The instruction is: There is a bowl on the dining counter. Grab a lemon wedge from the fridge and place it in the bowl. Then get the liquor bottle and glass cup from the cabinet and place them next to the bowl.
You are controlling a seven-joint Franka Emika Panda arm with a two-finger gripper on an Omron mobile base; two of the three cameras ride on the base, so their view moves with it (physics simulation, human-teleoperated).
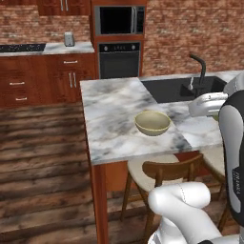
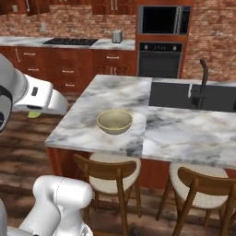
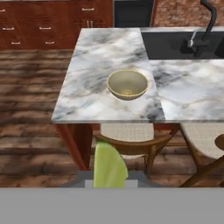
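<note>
Claw: you have the gripper [image 3: 110, 186] closed narrow on the lemon wedge [image 3: 109, 165]; the yellow-green slice stands up between the fingertips at the bottom of the hand view
Wedge position: held in the air short of the dining counter [image 3: 92, 103], above the wood chair [image 3: 131, 146]; well apart from the bowl
Bowl: bowl [image 3: 127, 84] sits upright and empty near the counter's front edge, beside the sink [image 3: 183, 43]
Step, as you should judge it: carrying the wedge to the bowl; bottle and glass not yet fetched
Handling: expect the wedge light, soft and wet-skinned; likely to slip or squash if you pinch harder
Hold: keep the pinch across the flat cut faces, low on the wedge
Release: bring it over the bowl's middle and let go low, so it cannot bounce out
</note>
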